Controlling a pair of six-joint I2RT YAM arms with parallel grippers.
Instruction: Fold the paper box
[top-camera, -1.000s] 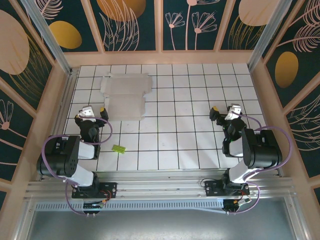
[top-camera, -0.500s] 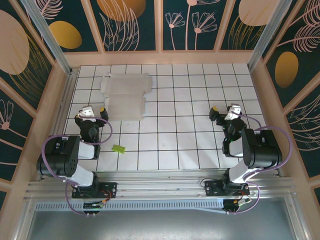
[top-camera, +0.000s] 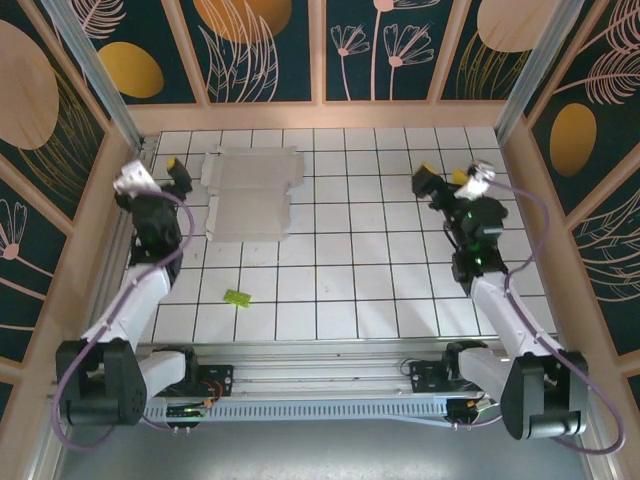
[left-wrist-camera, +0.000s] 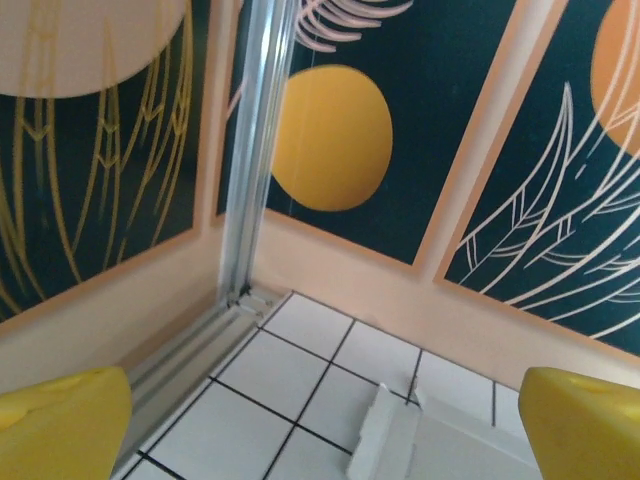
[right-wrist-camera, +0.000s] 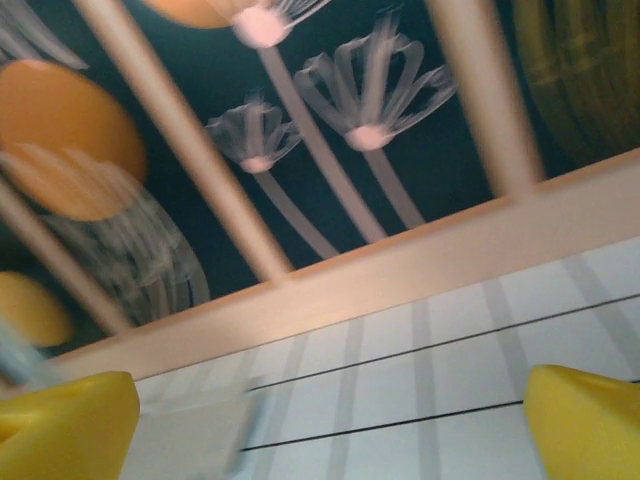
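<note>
Seen from above, a lime scrap (top-camera: 237, 296) lies on the tiled counter (top-camera: 350, 270) at 8 o'clock, nearest the arm bases.

Further in, both arms reach forward. The left end effector (top-camera: 165, 172) hangs at 10 o'clock over the counter's left edge, released and carrying nothing. Its yellow pads (left-wrist-camera: 60, 420) sit wide apart in the bottom corners of its wrist view. The right end effector (top-camera: 440, 180) hangs at 2 o'clock, also released and empty, with its pads (right-wrist-camera: 585, 420) spread just as far.

The paper box (top-camera: 250, 190) lies flat and unfolded, white side up, at 10 o'clock, just to the 3 o'clock side of the left end effector and well apart from the right one. The left wrist view catches one of its corners (left-wrist-camera: 420, 440).

Beyond stand dark walls (top-camera: 380, 50) with flower and leaf prints.
</note>
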